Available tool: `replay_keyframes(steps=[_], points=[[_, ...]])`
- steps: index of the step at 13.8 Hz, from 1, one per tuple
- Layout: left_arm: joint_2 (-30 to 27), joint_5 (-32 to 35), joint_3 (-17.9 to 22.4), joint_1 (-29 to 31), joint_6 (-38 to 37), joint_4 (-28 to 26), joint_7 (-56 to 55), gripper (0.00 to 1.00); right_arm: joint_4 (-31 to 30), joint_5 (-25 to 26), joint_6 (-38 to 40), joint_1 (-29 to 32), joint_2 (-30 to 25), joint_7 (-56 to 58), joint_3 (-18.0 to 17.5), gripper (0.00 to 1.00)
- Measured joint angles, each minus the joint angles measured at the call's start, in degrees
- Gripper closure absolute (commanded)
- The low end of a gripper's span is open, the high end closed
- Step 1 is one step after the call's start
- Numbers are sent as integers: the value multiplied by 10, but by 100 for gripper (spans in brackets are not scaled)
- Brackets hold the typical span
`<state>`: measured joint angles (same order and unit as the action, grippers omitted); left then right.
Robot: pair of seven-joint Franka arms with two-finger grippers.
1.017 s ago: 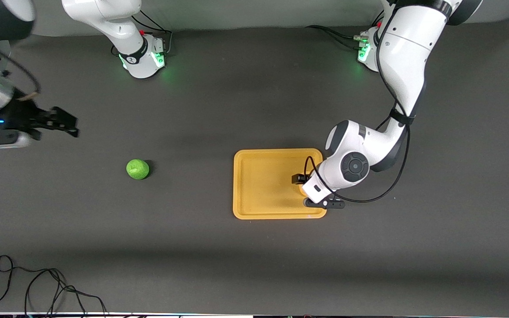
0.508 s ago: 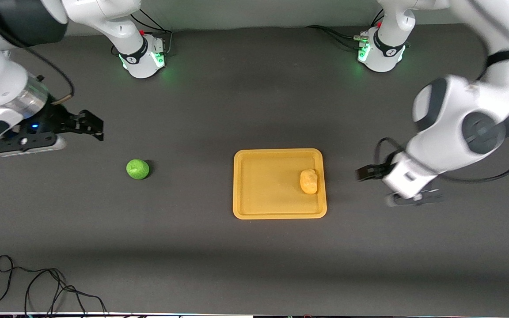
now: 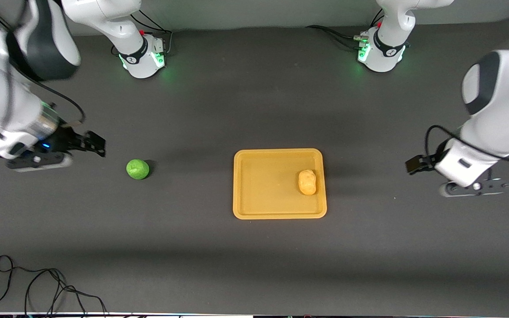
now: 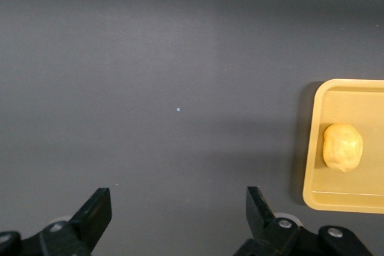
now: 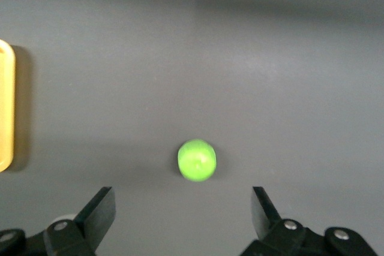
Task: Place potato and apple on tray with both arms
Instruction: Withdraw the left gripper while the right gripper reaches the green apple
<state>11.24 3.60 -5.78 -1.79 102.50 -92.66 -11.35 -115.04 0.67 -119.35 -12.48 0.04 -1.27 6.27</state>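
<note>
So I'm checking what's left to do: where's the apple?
The apple sits on the bare table, toward the right arm's end, apart from the tray; the open right gripper hovers near it.

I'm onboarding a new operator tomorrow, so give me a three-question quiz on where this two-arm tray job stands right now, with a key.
1. True or false: the potato lies in the tray.
2. Multiple choice: where is the apple?
A. in the tray
B. on the table, toward the right arm's end
C. held by the left tool
3. Fill in: both tools stand ____ and hold nothing; the right tool is above the table beside the apple.

Key: 1 true; 2 B; 3 open.
</note>
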Motion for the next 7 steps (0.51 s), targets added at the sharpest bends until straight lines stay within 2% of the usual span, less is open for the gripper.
replay_keyframes(steps=[3, 7], points=[[-15, 0, 0, 15, -5, -4, 9, 0, -127, 0, -162, 0, 18, 9, 0, 0], [-12, 0, -1, 20, 11, -15, 14, 0, -169, 0, -249, 0, 87, 31, 10, 0]])
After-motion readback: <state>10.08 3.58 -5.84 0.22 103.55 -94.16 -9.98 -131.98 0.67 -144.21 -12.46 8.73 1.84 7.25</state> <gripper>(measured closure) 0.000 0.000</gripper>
